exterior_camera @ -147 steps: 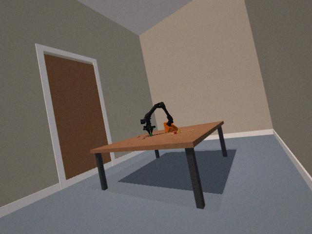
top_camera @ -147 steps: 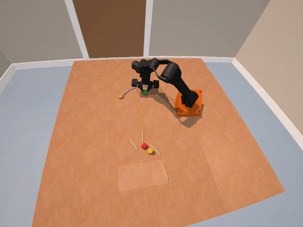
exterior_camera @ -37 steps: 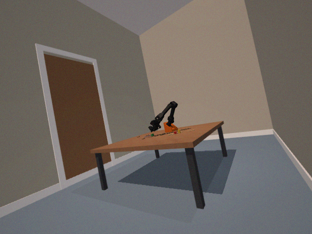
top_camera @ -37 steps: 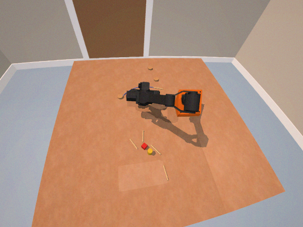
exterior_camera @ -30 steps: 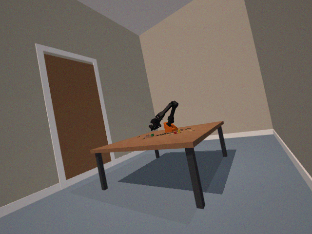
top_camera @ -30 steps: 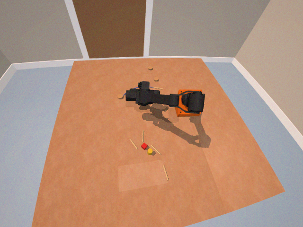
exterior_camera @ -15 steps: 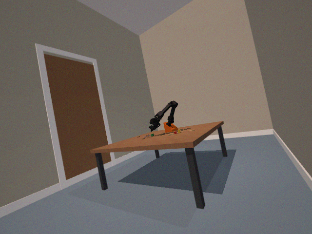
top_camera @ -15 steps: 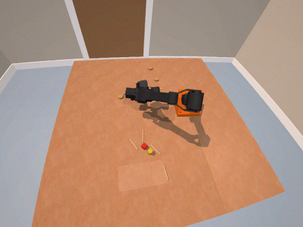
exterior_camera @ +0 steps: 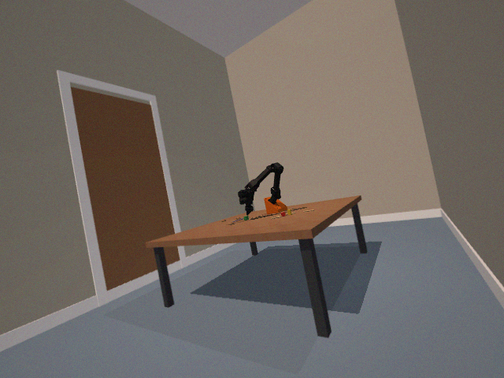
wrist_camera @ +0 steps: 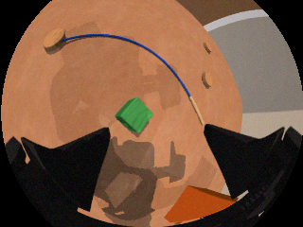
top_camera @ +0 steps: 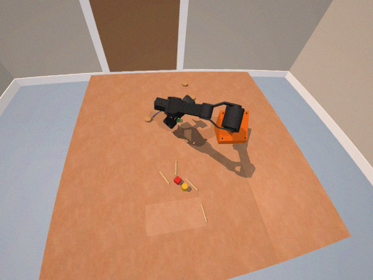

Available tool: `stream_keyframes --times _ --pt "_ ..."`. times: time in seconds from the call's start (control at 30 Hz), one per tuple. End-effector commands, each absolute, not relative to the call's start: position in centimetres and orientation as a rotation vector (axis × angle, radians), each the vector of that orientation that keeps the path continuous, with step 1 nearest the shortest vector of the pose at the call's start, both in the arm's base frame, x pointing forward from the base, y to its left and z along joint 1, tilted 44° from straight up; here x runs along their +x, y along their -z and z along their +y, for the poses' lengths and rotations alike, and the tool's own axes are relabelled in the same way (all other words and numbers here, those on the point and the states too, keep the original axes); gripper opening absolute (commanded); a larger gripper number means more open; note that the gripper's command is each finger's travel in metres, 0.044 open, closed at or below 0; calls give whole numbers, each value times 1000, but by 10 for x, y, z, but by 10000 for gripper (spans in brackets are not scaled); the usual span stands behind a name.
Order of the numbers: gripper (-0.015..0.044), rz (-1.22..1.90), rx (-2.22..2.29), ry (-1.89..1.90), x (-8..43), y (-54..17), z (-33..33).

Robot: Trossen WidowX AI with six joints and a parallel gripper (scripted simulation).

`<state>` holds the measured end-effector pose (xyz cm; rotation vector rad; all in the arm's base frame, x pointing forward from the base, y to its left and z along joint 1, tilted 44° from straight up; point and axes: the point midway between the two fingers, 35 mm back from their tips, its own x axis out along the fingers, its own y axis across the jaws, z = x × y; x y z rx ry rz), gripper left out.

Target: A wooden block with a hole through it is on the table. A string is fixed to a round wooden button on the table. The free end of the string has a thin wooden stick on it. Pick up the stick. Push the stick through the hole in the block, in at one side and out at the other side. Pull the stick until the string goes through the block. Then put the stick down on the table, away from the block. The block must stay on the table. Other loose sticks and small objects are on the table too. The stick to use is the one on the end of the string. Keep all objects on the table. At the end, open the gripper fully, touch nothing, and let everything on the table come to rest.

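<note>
My gripper (wrist_camera: 158, 131) (exterior_camera: 248, 213) is wide open and empty, pointing down above the table. The green block (wrist_camera: 134, 114) (top_camera: 179, 119) (exterior_camera: 246, 217) sits on the table below and between the fingers in the wrist view; its hole does not show. The round wooden button (wrist_camera: 54, 40) (top_camera: 147, 119) lies at upper left in the wrist view. The blue string (wrist_camera: 163, 60) (top_camera: 155, 114) curves from it around the block, outside it, to the thin stick (wrist_camera: 197, 111). The stick lies near the right fingertip in the wrist view; the arm hides it in the top view.
Two loose wooden discs, one (top_camera: 185, 84) (wrist_camera: 207, 47) farther off and one (top_camera: 193, 97) (wrist_camera: 207, 79) nearer, lie beyond the string. A red cube (top_camera: 177, 179), a yellow cylinder (top_camera: 184, 186) and several loose sticks lie apart. The orange arm base (top_camera: 232, 140) (wrist_camera: 194, 205) stands beside the work area.
</note>
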<state>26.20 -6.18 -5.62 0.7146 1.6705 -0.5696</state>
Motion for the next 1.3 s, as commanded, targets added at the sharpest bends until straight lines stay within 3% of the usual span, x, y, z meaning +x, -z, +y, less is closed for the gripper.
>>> stream_keyframes --times 0.0,0.77,1.0,1.27 --pt "440 1688 409 -213 265 66 -69" --pt "440 1115 -128 -1100 266 73 -84" --pt "440 875 -324 -1256 267 73 -88" --pt "440 871 -328 -1258 267 73 -88"
